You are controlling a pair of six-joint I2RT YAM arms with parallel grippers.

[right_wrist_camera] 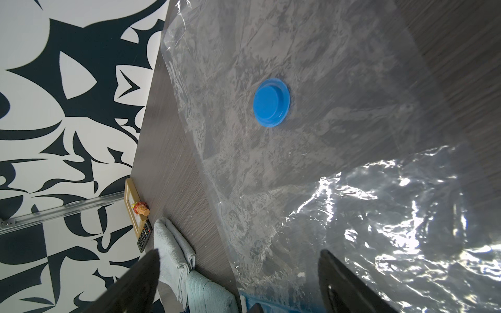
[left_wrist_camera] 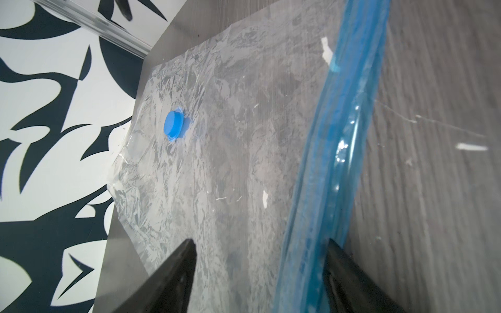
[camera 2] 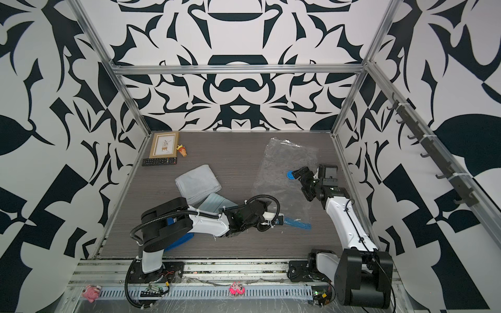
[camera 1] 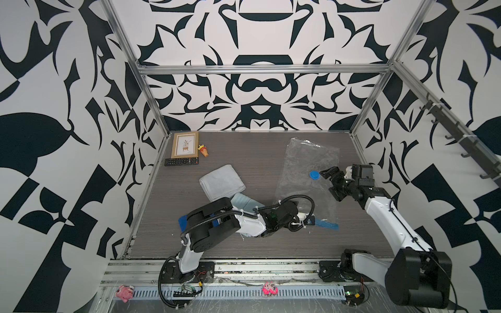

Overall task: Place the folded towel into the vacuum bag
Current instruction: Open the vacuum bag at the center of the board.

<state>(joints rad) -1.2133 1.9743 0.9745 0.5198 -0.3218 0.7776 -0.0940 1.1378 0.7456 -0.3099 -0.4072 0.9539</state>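
Left gripper [left_wrist_camera: 260,244] jaws set apart astride zip strip [left_wrist_camera: 339,135], likely for opening vacuum bag [camera 1: 303,162] mouth. Right gripper [camera 1: 330,182] held wide above bag. Folded towel [camera 1: 221,181] laid on table [camera 1: 189,238] beside bag, not touching.

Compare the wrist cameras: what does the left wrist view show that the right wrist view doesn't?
Left wrist only: the long run of the zip-seal strip, lying between the parted jaws of the left gripper. Right wrist only: the folded towel, picture frame, remote and toy. Both: the vacuum bag, its blue valve cap, the table.
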